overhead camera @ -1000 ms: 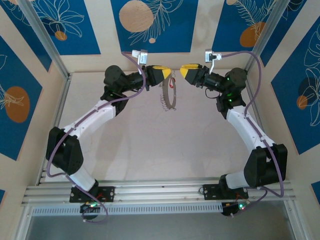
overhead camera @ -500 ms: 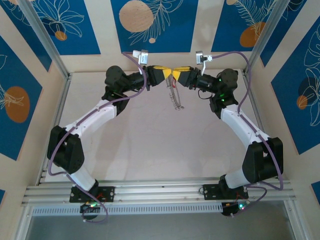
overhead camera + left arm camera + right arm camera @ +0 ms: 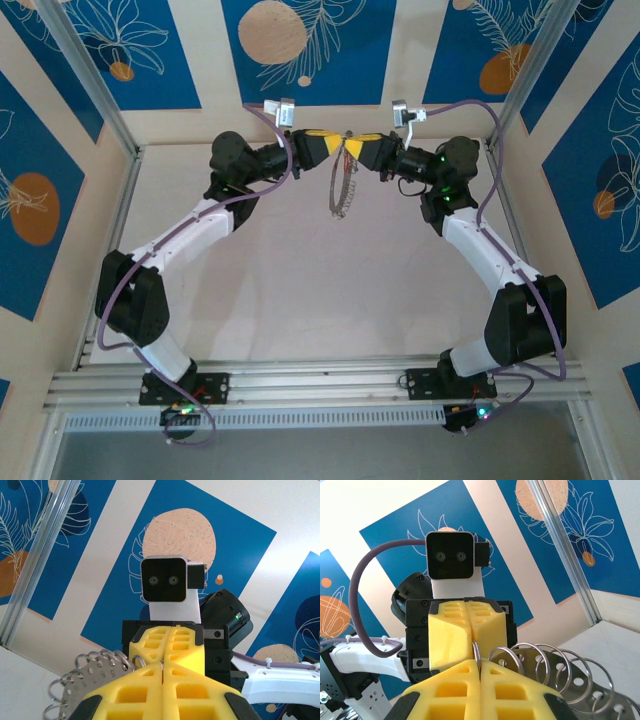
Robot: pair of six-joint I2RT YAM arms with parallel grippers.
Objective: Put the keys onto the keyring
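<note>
At the back of the workspace my left gripper [image 3: 335,146] and right gripper [image 3: 362,148] meet tip to tip above the table. Between them hangs the keyring [image 3: 343,190], a curved silvery perforated metal strip carrying several wire rings. In the right wrist view my right gripper [image 3: 479,663] is shut on one thin ring [image 3: 477,652], with the strip [image 3: 580,690] to its right. In the left wrist view my left gripper [image 3: 164,666] is shut on a thin metal ring edge, and the strip [image 3: 95,672] lies at its left. The keys are hidden.
Blue and beige patterned walls [image 3: 300,50] close in the back and sides. An aluminium post [image 3: 85,85] stands at the back left corner and another [image 3: 530,60] at the back right. The pale tabletop [image 3: 320,290] lies below the hanging strip.
My right gripper moved left to meet the left gripper and shut on a ring. The hanging strip swung and turned round.
</note>
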